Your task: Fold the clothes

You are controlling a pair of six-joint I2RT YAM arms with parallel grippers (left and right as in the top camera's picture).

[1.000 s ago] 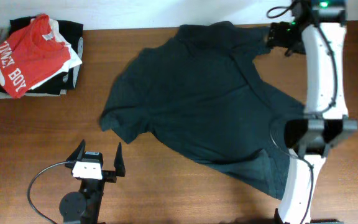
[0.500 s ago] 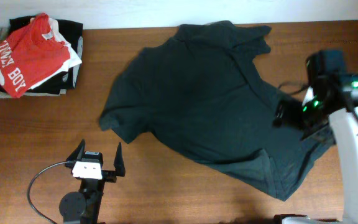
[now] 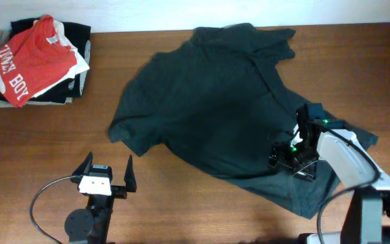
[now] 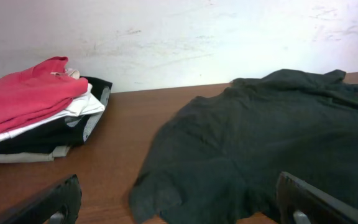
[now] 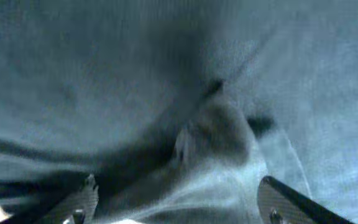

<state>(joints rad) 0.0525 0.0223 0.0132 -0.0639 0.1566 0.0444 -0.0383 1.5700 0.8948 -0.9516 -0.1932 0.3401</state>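
Two claws are seen over the counter [image 3: 39,149], and only the right one has been moved. A second ago the right claw [image 3: 279,154] was held at the far right corner of the dark green shirt [image 3: 208,102]; half a second ago it was beside the shirt's right edge; now it has been brought down onto the near right part of the shirt. Its fingers [image 5: 82,198] are spread wide, and in the blurred right wrist view a raised ridge of cloth [image 5: 219,134] is seen just ahead of them, between the two tips, not yet pinched. The shirt is left lying opened out and crumpled, much as before. The left claw [image 3: 107,171] has been kept where it was, fingers spread, with the shirt's near left sleeve just beyond it. A stack of folded clothes [image 3: 36,64] is seen well off to its far left.
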